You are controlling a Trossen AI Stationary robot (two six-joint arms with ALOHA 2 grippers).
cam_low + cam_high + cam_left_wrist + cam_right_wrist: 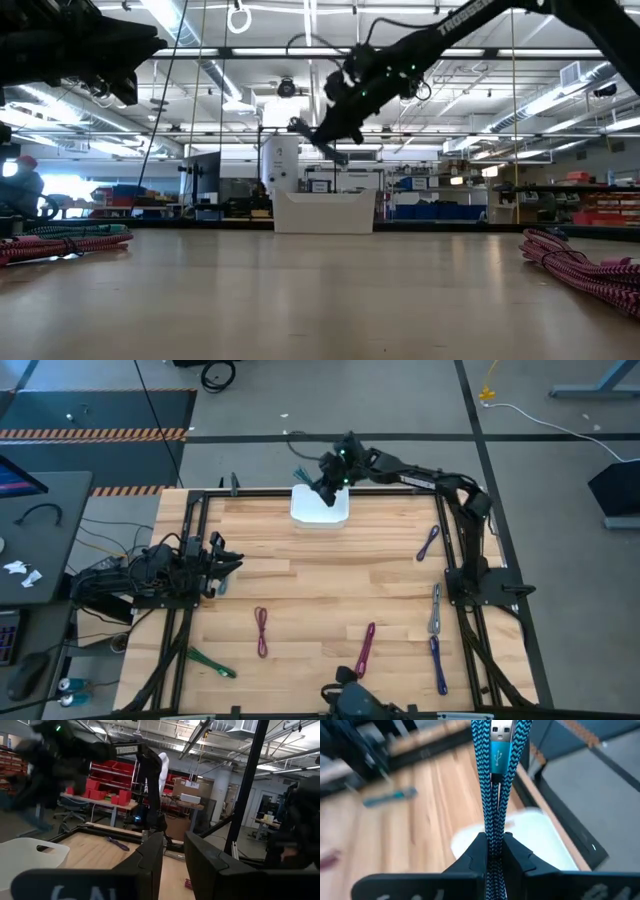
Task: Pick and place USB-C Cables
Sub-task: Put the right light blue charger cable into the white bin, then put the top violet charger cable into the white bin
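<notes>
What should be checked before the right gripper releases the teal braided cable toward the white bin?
1. Grip: right gripper shut on the teal braided USB cable: ok.
2. Position: gripper over the far edge of the white plastic bin, not its middle: not ok.
3. Height: gripper well above the bin in the low view: ok.
4. Bin contents: looks empty.
5. Left gripper parked at the table's left side, away from the bin: ok.

1. A wooden table (320, 575) carries a white bin (320, 508) at its far edge.
2. Well nearer than the bin lie maroon (262, 632), purple (365, 647) and green (211, 663) cables.
3. To the bin's right lie another purple cable (429, 543), a seemingly grey one (436, 609) and a blue one (438, 665).
</notes>
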